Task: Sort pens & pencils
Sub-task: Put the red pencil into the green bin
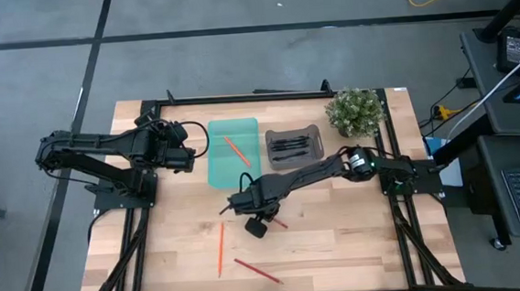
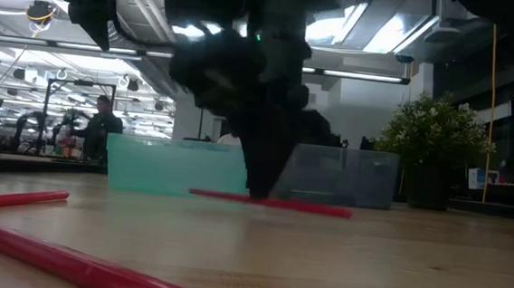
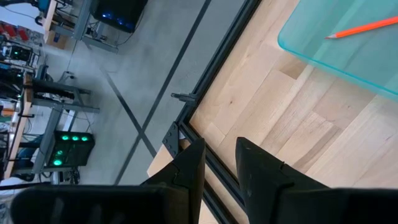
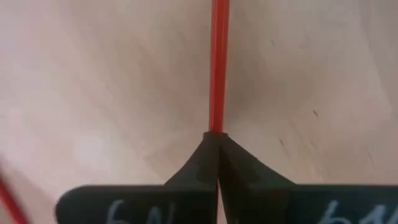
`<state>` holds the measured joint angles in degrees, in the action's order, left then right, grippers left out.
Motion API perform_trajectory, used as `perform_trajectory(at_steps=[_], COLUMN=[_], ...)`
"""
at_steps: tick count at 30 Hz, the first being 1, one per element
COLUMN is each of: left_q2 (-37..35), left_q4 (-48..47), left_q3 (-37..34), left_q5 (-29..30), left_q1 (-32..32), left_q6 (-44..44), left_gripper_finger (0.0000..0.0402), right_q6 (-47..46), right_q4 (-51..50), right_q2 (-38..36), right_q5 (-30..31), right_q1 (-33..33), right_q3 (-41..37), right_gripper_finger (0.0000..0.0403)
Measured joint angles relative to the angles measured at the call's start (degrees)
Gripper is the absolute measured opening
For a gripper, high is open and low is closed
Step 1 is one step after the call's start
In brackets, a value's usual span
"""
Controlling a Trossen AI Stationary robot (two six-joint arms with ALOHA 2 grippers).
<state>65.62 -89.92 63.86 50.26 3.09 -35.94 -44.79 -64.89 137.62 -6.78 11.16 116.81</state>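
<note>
**At mid-table: right fingers pinched on a red pencil just lifted off the table**

At the centre of the pale wooden table [image 1: 340, 241], my right gripper [image 1: 258, 221] is just above the boards, its fingers closed together on a thin red pencil [image 2: 271, 202]. The grip sits partway along the shaft so it should lift level. In the low view the pencil is already raised slightly off the wood.

Sorted so far: one orange pencil [image 1: 235, 149] rests in the translucent teal tray [image 1: 218, 171]; the thin black pens [image 1: 290, 145] lie in the grey bin [image 1: 275, 158] beside it. Still loose near the front edge: an orange pencil [image 1: 220, 247] and a dark-red pencil [image 1: 257, 270].

My left gripper [image 1: 185, 154] waits beside the teal tray, fingers slightly apart, empty.
</note>
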Motion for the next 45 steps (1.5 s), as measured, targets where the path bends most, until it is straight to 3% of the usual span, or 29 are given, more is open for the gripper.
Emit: perform_trajectory(at_steps=[31,45], left_q2=[0.0,-0.01], left_q4=[-0.08,-0.13], left_q3=[0.0,0.01], left_q5=[1.67,2.85], left_q1=[-0.01,-0.07], left_q6=[1.77,3.55], left_gripper_finger=[0.0085,0.0085], right_q6=[-1.19,-0.73], right_q4=[-4.67,-14.06], right_q2=[-0.44,-1.43], right_q5=[0.98,8.1], right_q1=[1.01,-0.08], right_q3=[3.35,18.07], right_gripper_finger=[0.0,0.0])
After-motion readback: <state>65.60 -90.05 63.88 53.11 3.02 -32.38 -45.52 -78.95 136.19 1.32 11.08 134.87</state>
